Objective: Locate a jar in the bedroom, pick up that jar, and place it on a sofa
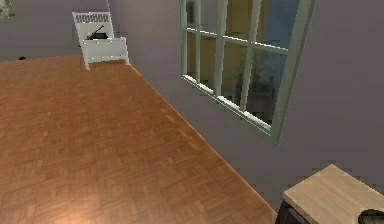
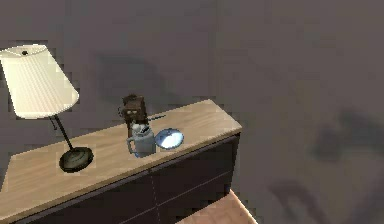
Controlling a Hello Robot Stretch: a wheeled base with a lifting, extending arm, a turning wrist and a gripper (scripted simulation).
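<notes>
Arm side view: a grey-blue jar stands upright near the middle of the wood-topped table. A small dark object, too small to identify, is just behind it, a round pale-blue disc is just beside it, and a shaded lamp is well apart toward the view's left. Progress, as judged: jar located; pick-up not yet done; carrying it to a sofa and placing it there outstanding, with the forward view listing wood floor, a window and a white slatted chair-like piece. Arm pose and the hand's state: cannot tell.
</notes>
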